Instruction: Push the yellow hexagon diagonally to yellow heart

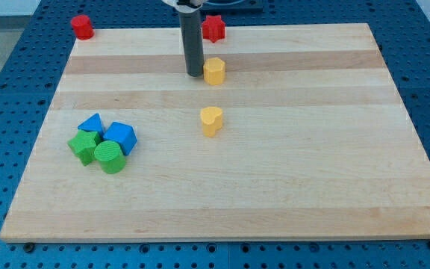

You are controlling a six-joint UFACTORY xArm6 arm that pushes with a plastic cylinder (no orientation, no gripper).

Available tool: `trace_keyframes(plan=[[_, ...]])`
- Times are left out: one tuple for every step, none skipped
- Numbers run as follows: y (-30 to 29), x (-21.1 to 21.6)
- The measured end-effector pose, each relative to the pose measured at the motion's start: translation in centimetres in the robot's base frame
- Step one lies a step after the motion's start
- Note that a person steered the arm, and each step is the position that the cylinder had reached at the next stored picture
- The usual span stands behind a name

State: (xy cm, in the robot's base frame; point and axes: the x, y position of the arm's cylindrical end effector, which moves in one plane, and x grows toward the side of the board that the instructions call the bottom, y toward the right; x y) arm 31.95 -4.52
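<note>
Yellow hexagon [214,71] sits just right of my tip [194,75] — perhaps touching; yellow heart [211,120] below.

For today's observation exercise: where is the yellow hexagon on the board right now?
The yellow hexagon sits in the upper middle of the camera view, just right of my tip, directly above the yellow heart and below the red block.

A straight dark-grey cylindrical rod — matte, smooth, unmarked — ending in my tip [194,75], cut flat. At its upper end, a pale mounting piece shows only partly.
</note>
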Motion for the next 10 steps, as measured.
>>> trace_keyframes(plan=[[2.1, 0.0], [3.9, 0.0], [4.5, 0.0], [5.7, 0.0], [7.1, 0.0], [7.7, 0.0], [7.7, 0.0], [7.9, 0.0], [8.6, 0.1], [8.8, 0.5]])
